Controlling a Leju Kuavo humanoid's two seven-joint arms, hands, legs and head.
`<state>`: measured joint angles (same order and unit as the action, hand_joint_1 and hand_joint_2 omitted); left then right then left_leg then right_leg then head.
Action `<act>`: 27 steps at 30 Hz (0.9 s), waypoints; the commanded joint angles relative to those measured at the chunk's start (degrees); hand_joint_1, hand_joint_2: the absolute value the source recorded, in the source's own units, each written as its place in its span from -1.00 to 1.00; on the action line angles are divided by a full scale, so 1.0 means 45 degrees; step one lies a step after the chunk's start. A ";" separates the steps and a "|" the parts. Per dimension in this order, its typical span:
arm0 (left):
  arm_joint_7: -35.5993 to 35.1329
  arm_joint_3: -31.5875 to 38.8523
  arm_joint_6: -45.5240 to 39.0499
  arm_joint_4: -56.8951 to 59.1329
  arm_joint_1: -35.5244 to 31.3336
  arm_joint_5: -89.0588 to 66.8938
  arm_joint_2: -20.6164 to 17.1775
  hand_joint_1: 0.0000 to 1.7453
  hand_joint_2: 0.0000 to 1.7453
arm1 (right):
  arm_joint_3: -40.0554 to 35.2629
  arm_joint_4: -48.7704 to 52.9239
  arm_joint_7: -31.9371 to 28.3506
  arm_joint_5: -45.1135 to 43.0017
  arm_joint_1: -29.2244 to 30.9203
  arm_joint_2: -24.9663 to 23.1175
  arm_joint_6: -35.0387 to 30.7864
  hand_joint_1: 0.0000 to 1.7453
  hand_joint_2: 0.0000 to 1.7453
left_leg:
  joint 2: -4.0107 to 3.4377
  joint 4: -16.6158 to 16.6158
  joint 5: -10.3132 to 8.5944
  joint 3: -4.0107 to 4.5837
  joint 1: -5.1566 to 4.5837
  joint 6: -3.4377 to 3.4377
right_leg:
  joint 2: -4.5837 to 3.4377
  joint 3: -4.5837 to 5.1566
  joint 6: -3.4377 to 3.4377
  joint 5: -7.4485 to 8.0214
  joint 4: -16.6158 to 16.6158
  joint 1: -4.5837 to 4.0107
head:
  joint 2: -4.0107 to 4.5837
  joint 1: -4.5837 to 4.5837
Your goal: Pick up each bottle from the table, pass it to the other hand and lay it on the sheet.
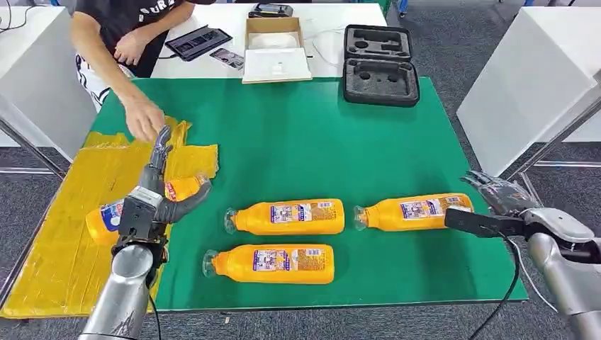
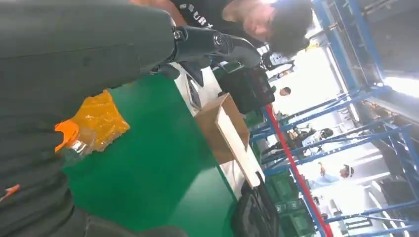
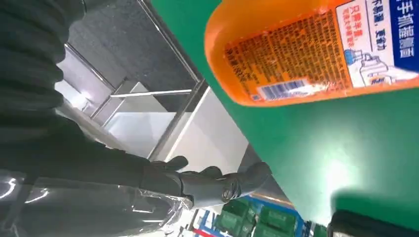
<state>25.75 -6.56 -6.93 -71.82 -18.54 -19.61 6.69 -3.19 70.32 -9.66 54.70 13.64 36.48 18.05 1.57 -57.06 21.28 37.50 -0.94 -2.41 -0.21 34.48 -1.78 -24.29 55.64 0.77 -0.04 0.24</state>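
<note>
Head view: left hand (image 1: 157, 195), fingers spread, is hovering over a bottle (image 1: 113, 212) lying on the sheet (image 1: 49, 234). Right hand (image 1: 500, 195) is waiting open beside the next bottle (image 1: 414, 211); grasping it looks next.

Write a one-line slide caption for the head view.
Left hand over a bottle on the yellow sheet; three bottles wait on the green mat.

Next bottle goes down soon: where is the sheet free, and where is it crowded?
Free: the yellow sheet near the front edge. Crowded: its middle, under the left hand and a bottle, and its far end, where a person's hand reaches.
</note>
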 commanded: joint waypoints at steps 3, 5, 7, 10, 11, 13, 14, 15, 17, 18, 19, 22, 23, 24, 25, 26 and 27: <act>-0.0069 -0.0288 -0.0018 0.1011 -0.0406 0.0033 -0.0021 -1.00 1.00 | -0.1143 -0.2606 -0.0098 0.0272 0.1045 -0.1396 -0.0765 -1.00 1.00 | -0.0044 0.0010 0.0022 -0.0065 0.0021 0.0032 | -0.0024 -0.0070 0.0014 -0.0004 -0.0033 -0.0023 | 0.0000 0.0005; -0.0059 -0.0288 -0.0037 0.1024 -0.0385 0.0033 -0.0025 -1.00 1.00 | -0.1170 -0.2623 -0.0098 0.0281 0.1046 -0.1423 -0.0792 -1.00 1.00 | -0.0055 0.0005 0.0035 -0.0087 0.0021 0.0042 | -0.0028 -0.0093 0.0017 -0.0014 -0.0030 -0.0024 | 0.0000 0.0005; -0.0058 -0.0283 -0.0031 0.1035 -0.0375 0.0036 -0.0010 -1.00 1.00 | -0.1170 -0.2595 -0.0105 0.0281 0.1035 -0.1429 -0.0826 -1.00 1.00 | -0.0036 0.0005 0.0019 -0.0050 0.0016 0.0029 | -0.0018 -0.0054 0.0012 -0.0005 -0.0022 -0.0018 | 0.0000 0.0005; -0.0040 -0.0272 -0.0128 0.1134 -0.0333 -0.0009 0.0082 -1.00 1.00 | -0.1250 -0.2613 -0.0143 0.0312 0.0979 -0.1651 -0.1004 -1.00 1.00 | -0.0052 -0.0002 0.0039 -0.0092 0.0022 0.0048 | -0.0021 -0.0100 0.0019 -0.0020 -0.0025 -0.0026 | 0.0000 0.0005; -0.0040 -0.0272 -0.0155 0.1160 -0.0331 -0.0019 0.0099 -1.00 1.00 | -0.1280 -0.2607 -0.0139 0.0336 0.0956 -0.1713 -0.1044 -1.00 1.00 | -0.0043 0.0005 0.0028 -0.0070 0.0016 0.0039 | -0.0018 -0.0077 0.0015 -0.0012 -0.0025 -0.0018 | 0.0000 0.0005; -0.0024 -0.0292 -0.0290 0.1252 -0.0315 -0.0110 0.0120 -1.00 1.00 | -0.1386 -0.2516 -0.0083 0.0442 0.0840 -0.2098 -0.1222 -1.00 1.00 | -0.0061 0.0000 0.0042 -0.0094 0.0023 0.0048 | -0.0030 -0.0103 0.0019 -0.0019 -0.0028 -0.0027 | 0.0000 0.0005; -0.0012 -0.0290 -0.0321 0.1283 -0.0322 -0.0135 0.0125 -1.00 1.00 | -0.1404 -0.2411 -0.0088 0.0437 0.0766 -0.2225 -0.1253 -1.00 1.00 | -0.0051 0.0009 0.0030 -0.0079 0.0018 0.0041 | -0.0027 -0.0085 0.0017 -0.0011 -0.0030 -0.0021 | 0.0000 0.0000; -0.0010 -0.0266 -0.0328 0.1285 -0.0329 -0.0136 0.0116 -1.00 1.00 | -0.1471 -0.2352 -0.0080 0.0478 0.0737 -0.2315 -0.1285 -1.00 1.00 | -0.0065 0.0008 0.0040 -0.0097 0.0027 0.0049 | -0.0036 -0.0106 0.0022 -0.0014 -0.0037 -0.0030 | 0.0000 0.0005; -0.0010 -0.0260 -0.0327 0.1284 -0.0333 -0.0136 0.0111 -1.00 1.00 | -0.1506 -0.2338 -0.0066 0.0503 0.0736 -0.2349 -0.1293 -1.00 1.00 | -0.0043 0.0009 0.0022 -0.0055 0.0021 0.0035 | -0.0024 -0.0062 0.0016 -0.0005 -0.0028 -0.0023 | 0.0000 0.0005; -0.0010 -0.0260 -0.0327 0.1284 -0.0333 -0.0136 0.0111 -1.00 1.00 | -0.1506 -0.2338 -0.0066 0.0503 0.0736 -0.2349 -0.1293 -1.00 1.00 | -0.0059 0.0004 0.0036 -0.0082 0.0023 0.0047 | -0.0033 -0.0086 0.0022 -0.0014 -0.0026 -0.0027 | 0.0000 0.0005; -0.0010 -0.0260 -0.0327 0.1284 -0.0333 -0.0136 0.0111 -1.00 1.00 | -0.1506 -0.2338 -0.0066 0.0503 0.0736 -0.2349 -0.1293 -1.00 1.00 | -0.0068 -0.0004 0.0055 -0.0116 0.0026 0.0064 | -0.0031 -0.0123 0.0029 -0.0032 -0.0022 -0.0031 | 0.0000 0.0000; -0.0011 -0.0252 -0.0322 0.1275 -0.0351 -0.0135 0.0097 -1.00 1.00 | -0.1476 -0.2333 -0.0076 0.0493 0.0767 -0.2309 -0.1297 -1.00 1.00 | -0.0038 0.0005 0.0027 -0.0067 0.0017 0.0040 | -0.0014 -0.0072 0.0017 -0.0015 -0.0022 -0.0019 | 0.0000 0.0005; -0.0020 -0.0218 -0.0319 0.1276 -0.0352 -0.0131 0.0113 -1.00 1.00 | -0.1536 -0.2403 -0.0060 0.0557 0.0802 -0.2299 -0.1277 -1.00 1.00 | -0.0051 -0.0002 0.0046 -0.0099 0.0021 0.0053 | -0.0019 -0.0105 0.0023 -0.0029 -0.0020 -0.0025 | 0.0000 0.0000; -0.0023 -0.0198 -0.0299 0.1327 -0.0397 -0.0129 0.0119 -1.00 1.00 | -0.1637 -0.2551 -0.0045 0.0621 0.0908 -0.2331 -0.1224 -1.00 1.00 | -0.0040 0.0001 0.0032 -0.0072 0.0014 0.0040 | -0.0014 -0.0077 0.0016 -0.0020 -0.0017 -0.0017 | 0.0000 0.0005; -0.0044 -0.0177 -0.0294 0.1422 -0.0466 -0.0125 0.0140 -1.00 1.00 | -0.1739 -0.2809 -0.0005 0.0688 0.1071 -0.2384 -0.1151 -1.00 1.00 | -0.0036 0.0004 0.0025 -0.0060 0.0013 0.0035 | -0.0013 -0.0063 0.0014 -0.0014 -0.0018 -0.0016 | 0.0000 0.0005; -0.0062 -0.0169 -0.0292 0.1489 -0.0505 -0.0122 0.0156 -1.00 1.00 | -0.1811 -0.2960 0.0045 0.0759 0.1160 -0.2408 -0.1133 -1.00 1.00 | -0.0034 0.0004 0.0020 -0.0048 0.0014 0.0031 | -0.0014 -0.0052 0.0012 -0.0008 -0.0018 -0.0015 | 0.0000 0.0000; -0.0087 -0.0158 -0.0305 0.1552 -0.0537 -0.0119 0.0176 -1.00 1.00 | -0.1849 -0.3053 0.0061 0.0790 0.1210 -0.2428 -0.1141 0.72 1.00 | -0.0052 -0.0003 0.0037 -0.0080 0.0019 0.0043 | -0.0024 -0.0086 0.0017 -0.0018 -0.0020 -0.0022 | 0.0000 0.0005</act>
<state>25.75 -6.97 -8.39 -69.59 -18.47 -20.26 7.43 -8.52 62.88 -10.08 57.13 15.40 28.26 12.37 1.58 -57.06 21.28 37.52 -0.93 -2.41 -0.20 34.48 -1.78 -24.30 55.64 0.77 -0.04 0.26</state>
